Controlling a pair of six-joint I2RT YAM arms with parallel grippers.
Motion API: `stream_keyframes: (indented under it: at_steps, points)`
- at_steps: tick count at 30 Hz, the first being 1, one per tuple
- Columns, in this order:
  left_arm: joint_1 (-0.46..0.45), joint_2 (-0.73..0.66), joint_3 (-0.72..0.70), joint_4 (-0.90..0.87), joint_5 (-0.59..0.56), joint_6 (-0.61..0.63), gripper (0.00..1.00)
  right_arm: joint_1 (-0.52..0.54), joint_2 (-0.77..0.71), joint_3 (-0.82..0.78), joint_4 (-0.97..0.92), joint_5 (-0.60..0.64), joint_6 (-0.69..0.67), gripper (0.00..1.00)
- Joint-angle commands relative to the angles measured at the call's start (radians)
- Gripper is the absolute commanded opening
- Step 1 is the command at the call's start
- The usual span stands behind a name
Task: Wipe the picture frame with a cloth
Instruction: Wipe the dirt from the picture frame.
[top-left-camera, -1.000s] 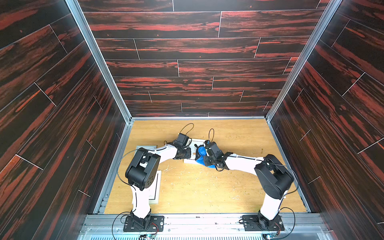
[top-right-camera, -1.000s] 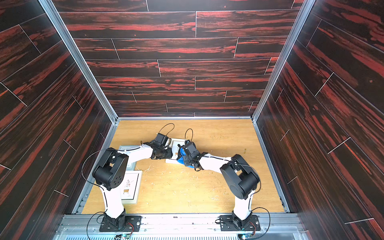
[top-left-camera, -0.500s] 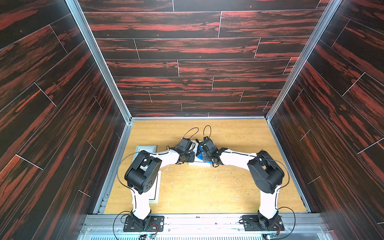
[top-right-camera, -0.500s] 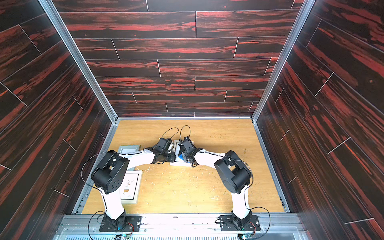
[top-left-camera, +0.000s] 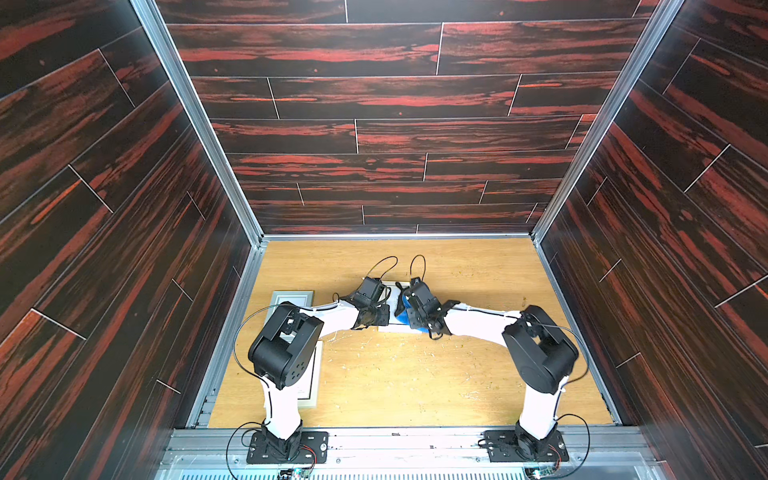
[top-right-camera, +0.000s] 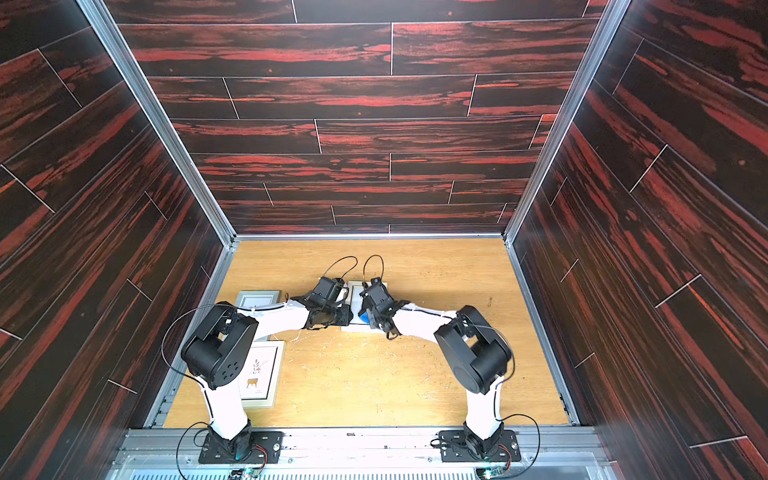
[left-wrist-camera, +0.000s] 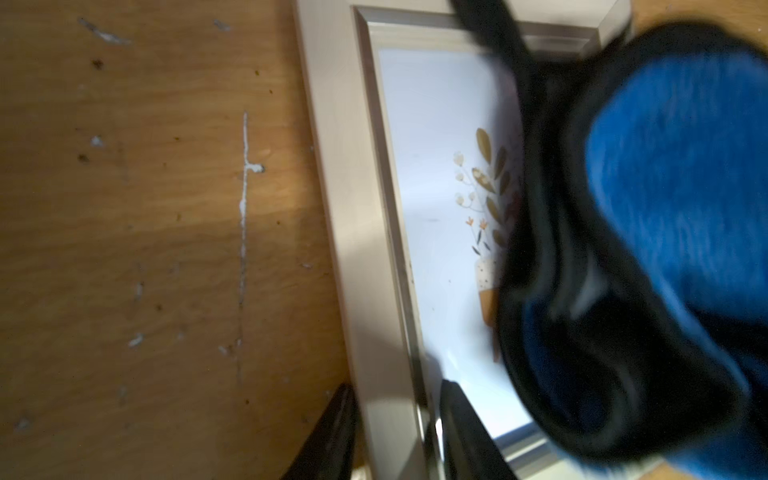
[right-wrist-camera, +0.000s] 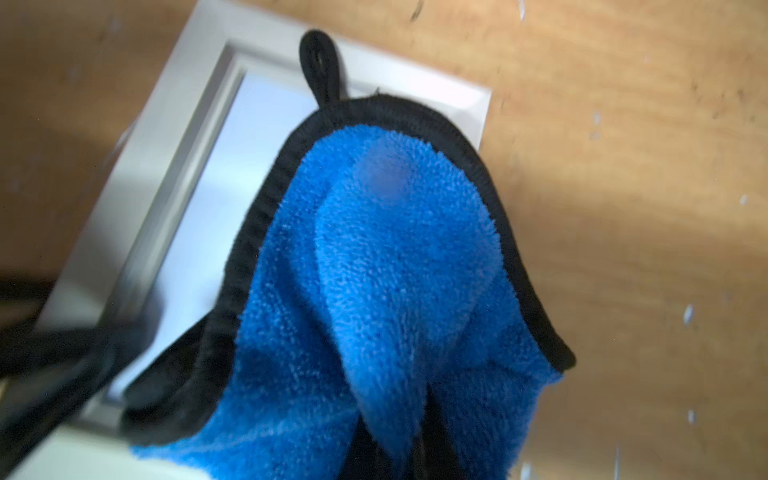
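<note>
1. On the glass of the picture frame (left-wrist-camera: 345, 208) sits the cloth (right-wrist-camera: 374, 270), all bunched up on the side nearer the right arm.
2. It is bright blue and fluffy, with a black edge and a little black loop that pokes out over the frame's rim.
3. The right pincer (right-wrist-camera: 392, 451) is squeezed tight on the cloth, likely so it can rub the glass.
4. The left pincer (left-wrist-camera: 395, 440) has one finger on each side of the frame's pale side bar. It seems to pinch it, likely so the frame will not slide.
5. The frame lies flat in the middle of the bench (top-left-camera: 415, 382).
6. A grey frame (top-left-camera: 291, 297) and a printed frame (top-right-camera: 259, 374) lie by the left arm.
</note>
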Motion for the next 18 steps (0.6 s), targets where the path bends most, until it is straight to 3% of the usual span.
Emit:
stream_keyframes:
  at_steps: [1,11,14,18]
  points:
    - [-0.018,0.027,-0.048,-0.081,0.083,0.010,0.37,0.004,-0.020,-0.014,-0.036,-0.005,0.023,0.00]
    - [-0.034,0.024,-0.047,-0.089,0.072,0.016,0.37,-0.080,0.237,0.333,-0.105,0.100,-0.036,0.00]
    - [-0.034,0.024,-0.046,-0.088,0.071,0.018,0.37,-0.080,0.205,0.286,-0.103,0.081,-0.028,0.00]
    - [-0.038,0.032,-0.041,-0.087,0.074,0.022,0.37,-0.060,0.066,0.103,-0.072,0.016,-0.001,0.00]
